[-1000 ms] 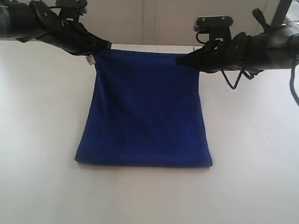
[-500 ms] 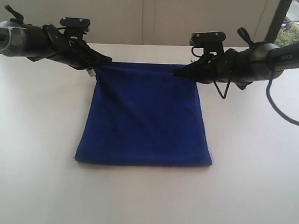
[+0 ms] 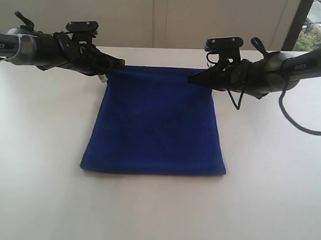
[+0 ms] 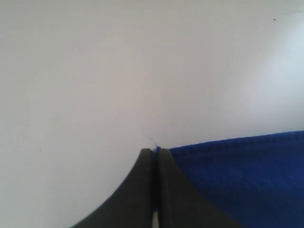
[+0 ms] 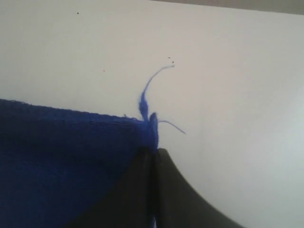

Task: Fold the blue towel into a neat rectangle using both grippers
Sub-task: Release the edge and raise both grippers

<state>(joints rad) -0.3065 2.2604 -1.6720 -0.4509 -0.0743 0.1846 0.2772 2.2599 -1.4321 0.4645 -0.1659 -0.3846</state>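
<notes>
The blue towel [image 3: 155, 125] lies at the middle of the white table [image 3: 36, 194], spread as a rough trapezoid. Its near edge is the widest and rests flat with both corners rounded, and the two side edges slant inward toward the far edge. That far edge runs straight between the two arms; whether it is lifted off the surface I cannot tell. The left gripper [image 3: 119, 61] is clamped on the far left corner, its jaws pressed together with only a sliver of blue cloth at the tips in the left wrist view. The right gripper [image 3: 192, 77] is pinched tight on the far right corner. In the right wrist view a tuft of that corner and a loose blue thread [image 5: 151, 88] stick out past the tips. Both arms reach in from the sides, roughly along the line of the far edge. Open table surrounds the towel, widest in front of the near edge and out to either side, with a narrower strip behind the far edge up to the wall [image 3: 153, 19]
</notes>
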